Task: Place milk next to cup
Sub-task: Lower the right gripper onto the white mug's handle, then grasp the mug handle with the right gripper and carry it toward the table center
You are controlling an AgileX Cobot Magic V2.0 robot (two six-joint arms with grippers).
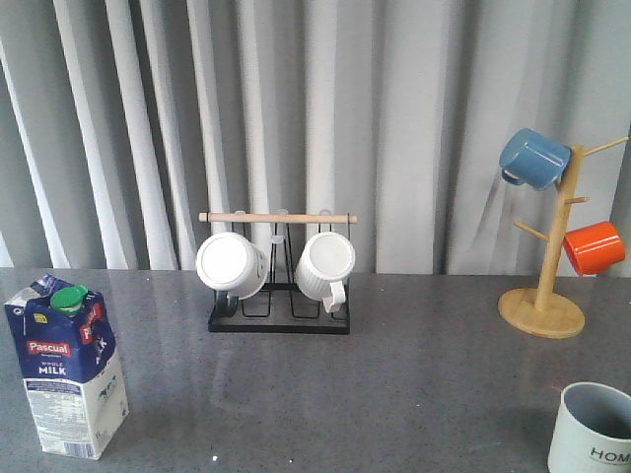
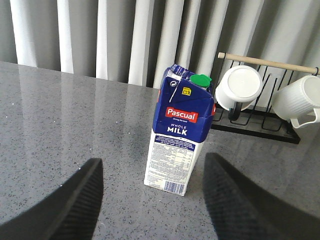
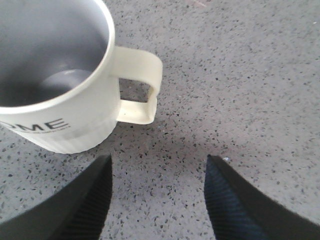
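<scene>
1. The tall blue-and-white gabled milk carton (image 1: 66,367) stood near left on the grey table (image 1: 394,384), ungrasped.
2. The pale ceramic "HOME" cup (image 1: 592,430) sat near right, well apart.
3. The left gripper (image 2: 152,200) and right gripper (image 3: 157,200) were part open, empty; the whole carry remained.

Milk (image 1: 67,370) blue/white; cup (image 1: 592,430) pale grey.

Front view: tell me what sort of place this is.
Probably a mock kitchen counter, staged for tests: a speckled grey countertop, a black mug rack, a wooden mug tree, and a plain grey curtain instead of a wall.
</scene>
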